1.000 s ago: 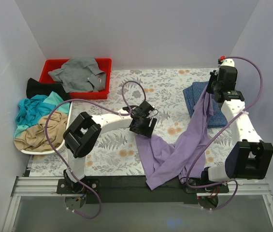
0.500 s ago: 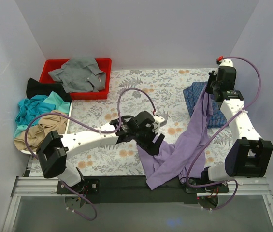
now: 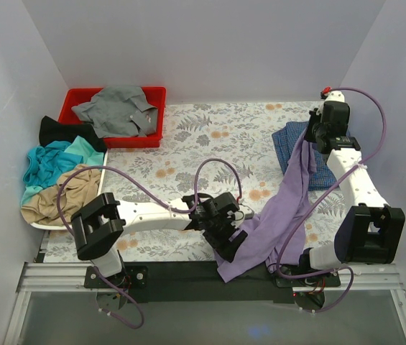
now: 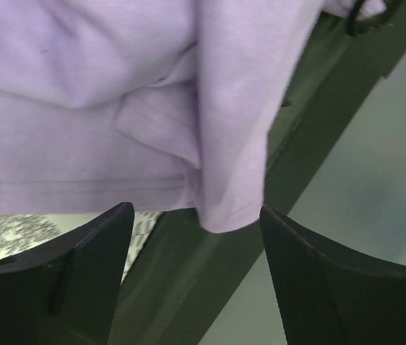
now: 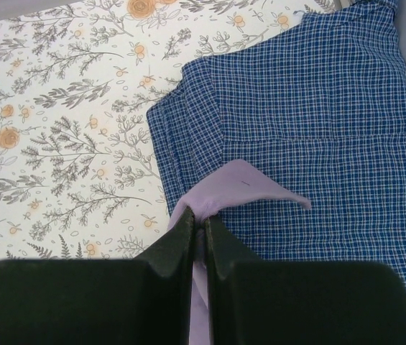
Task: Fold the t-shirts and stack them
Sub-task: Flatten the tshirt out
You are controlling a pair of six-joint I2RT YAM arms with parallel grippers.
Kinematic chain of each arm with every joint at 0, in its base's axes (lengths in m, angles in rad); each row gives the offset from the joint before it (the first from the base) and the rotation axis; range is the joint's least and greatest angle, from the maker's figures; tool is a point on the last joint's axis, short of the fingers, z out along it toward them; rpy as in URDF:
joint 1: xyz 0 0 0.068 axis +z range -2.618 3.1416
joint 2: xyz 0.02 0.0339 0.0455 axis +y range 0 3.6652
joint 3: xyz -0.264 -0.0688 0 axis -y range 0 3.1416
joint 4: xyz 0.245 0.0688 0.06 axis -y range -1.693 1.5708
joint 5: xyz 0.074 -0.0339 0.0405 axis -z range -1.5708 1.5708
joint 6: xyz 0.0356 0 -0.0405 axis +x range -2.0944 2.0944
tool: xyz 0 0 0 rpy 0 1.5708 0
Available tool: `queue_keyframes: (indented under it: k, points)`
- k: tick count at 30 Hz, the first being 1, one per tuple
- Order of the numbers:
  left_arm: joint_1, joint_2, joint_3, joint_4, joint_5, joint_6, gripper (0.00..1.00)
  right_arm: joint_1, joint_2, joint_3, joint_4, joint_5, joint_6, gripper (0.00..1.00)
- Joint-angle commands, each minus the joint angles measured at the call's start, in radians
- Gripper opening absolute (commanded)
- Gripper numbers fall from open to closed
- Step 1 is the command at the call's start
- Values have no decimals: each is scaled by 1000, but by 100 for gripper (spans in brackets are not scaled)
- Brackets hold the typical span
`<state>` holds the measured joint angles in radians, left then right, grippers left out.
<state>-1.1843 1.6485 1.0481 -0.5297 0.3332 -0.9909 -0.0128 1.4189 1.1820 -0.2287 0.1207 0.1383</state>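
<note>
The lavender t-shirt [image 3: 289, 201] hangs in a long strip from my right gripper [image 3: 315, 136] down to the table's front edge. My right gripper [image 5: 199, 219] is shut on a corner of the lavender t-shirt [image 5: 238, 188], held above the folded blue checked t-shirt [image 5: 310, 108], which lies at the right rear of the table [image 3: 326, 174]. My left gripper [image 3: 230, 238] is open over the shirt's lower end. In the left wrist view the lavender cloth [image 4: 116, 86] fills the top, and a hem corner [image 4: 228, 212] hangs between the open fingers of the left gripper [image 4: 195, 212].
A red bin [image 3: 73, 100] at the back left holds a grey shirt [image 3: 116, 108]. A black shirt [image 3: 59, 131], a teal one [image 3: 44, 162] and a tan one [image 3: 62, 198] are piled at the left, on a white tray [image 3: 44, 225]. A dark rail [image 3: 174, 273] runs along the front edge.
My left arm has swung from the table's middle toward the front edge, onto the lavender shirt's lower end, which lies as before. My right gripper has kept its hold and place.
</note>
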Motion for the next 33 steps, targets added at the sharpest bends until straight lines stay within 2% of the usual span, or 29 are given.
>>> queue_keyframes:
  k: [1,11,14,15,18,19,22,30,33]
  points:
    - [-31,3,3,39,58,-8,69,-4,-12,-4,43,0,-3,1]
    - [-54,59,13,68,95,1,66,-7,-26,-12,43,-6,0,1]
    - [-54,92,32,74,101,3,59,-7,-41,-21,43,-9,0,1]
    - [-55,109,38,76,98,3,39,-7,-49,-25,43,-9,1,1]
    - [-55,117,62,60,66,1,14,-7,-86,-42,42,-4,1,1]
    - [-52,103,73,51,28,0,0,-7,-98,-47,39,-1,1,1]
    - [-52,30,148,-36,-58,1,0,-7,-167,-70,22,14,1,1]
    - [-52,-283,450,-320,-443,-47,0,-7,-443,-130,-79,45,4,1]
    - [-52,-366,478,-384,-537,-90,0,-7,-517,-125,-121,43,9,1]
